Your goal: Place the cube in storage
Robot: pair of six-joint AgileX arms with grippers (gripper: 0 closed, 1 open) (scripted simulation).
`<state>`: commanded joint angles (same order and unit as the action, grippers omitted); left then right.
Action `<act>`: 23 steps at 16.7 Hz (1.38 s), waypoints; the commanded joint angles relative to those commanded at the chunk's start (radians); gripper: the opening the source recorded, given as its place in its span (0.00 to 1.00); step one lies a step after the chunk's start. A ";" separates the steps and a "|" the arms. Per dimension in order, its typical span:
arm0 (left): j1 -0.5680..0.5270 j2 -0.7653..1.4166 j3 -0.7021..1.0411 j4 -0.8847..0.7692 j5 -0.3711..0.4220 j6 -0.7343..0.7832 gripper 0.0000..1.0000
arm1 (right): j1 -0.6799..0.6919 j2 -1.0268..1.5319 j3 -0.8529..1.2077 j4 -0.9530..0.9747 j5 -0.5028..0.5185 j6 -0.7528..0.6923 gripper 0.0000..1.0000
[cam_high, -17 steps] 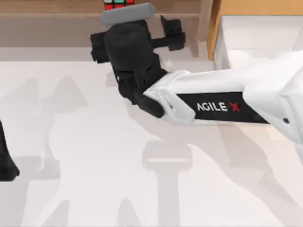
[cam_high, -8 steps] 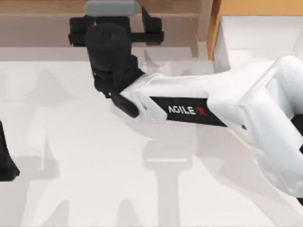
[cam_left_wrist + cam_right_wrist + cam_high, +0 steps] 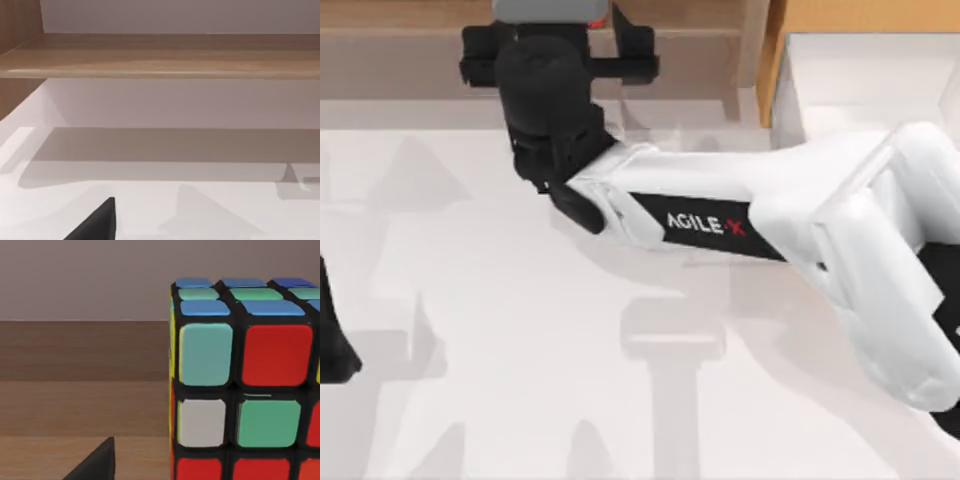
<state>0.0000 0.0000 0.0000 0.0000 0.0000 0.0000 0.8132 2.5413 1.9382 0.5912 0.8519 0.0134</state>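
The cube (image 3: 240, 385) stands on the long wooden shelf (image 3: 400, 60), its red, green, white and blue squares close before my right wrist camera. From above just a red sliver of the cube (image 3: 601, 14) peeks out past the wrist's grey housing. My right gripper (image 3: 555, 40) is at the shelf's front, open, fingers spread to either side with nothing held; one fingertip (image 3: 97, 462) shows beside the cube. Storage, the drawer (image 3: 880, 80), lies open at the back right with white inner walls. My left gripper (image 3: 332, 340) is parked at the left edge.
The right arm (image 3: 740, 225) stretches across the table from the right side. A wooden upright (image 3: 752, 50) separates the shelf from the drawer's orange-tan side (image 3: 775, 70). The left wrist view faces the shelf (image 3: 160, 55) over white table.
My right gripper has moved left and farther in toward the shelf, and its housing now covers most of the cube. The left arm has not moved.
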 joint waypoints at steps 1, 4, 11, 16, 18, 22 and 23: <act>0.000 0.000 0.000 0.000 0.000 0.000 1.00 | -0.008 0.021 0.041 -0.018 -0.007 -0.001 1.00; 0.000 0.000 0.000 0.000 0.000 0.000 1.00 | -0.034 0.086 0.171 -0.079 -0.033 -0.003 1.00; 0.000 0.000 0.000 0.000 0.000 0.000 1.00 | -0.056 0.135 0.263 -0.123 -0.055 -0.004 1.00; 0.000 0.000 0.000 0.000 0.000 0.000 1.00 | -0.056 0.135 0.263 -0.123 -0.055 -0.004 0.62; 0.000 0.000 0.000 0.000 0.000 0.000 1.00 | -0.056 0.135 0.263 -0.123 -0.055 -0.004 0.47; 0.000 0.000 0.000 0.000 0.000 0.000 1.00 | -0.056 0.135 0.263 -0.123 -0.055 -0.004 0.17; 0.000 0.000 0.000 0.000 0.000 0.000 1.00 | -0.056 0.135 0.263 -0.123 -0.055 -0.004 0.10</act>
<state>0.0000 0.0000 0.0000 0.0000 0.0000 0.0000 0.7569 2.6765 2.2007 0.4687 0.7971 0.0098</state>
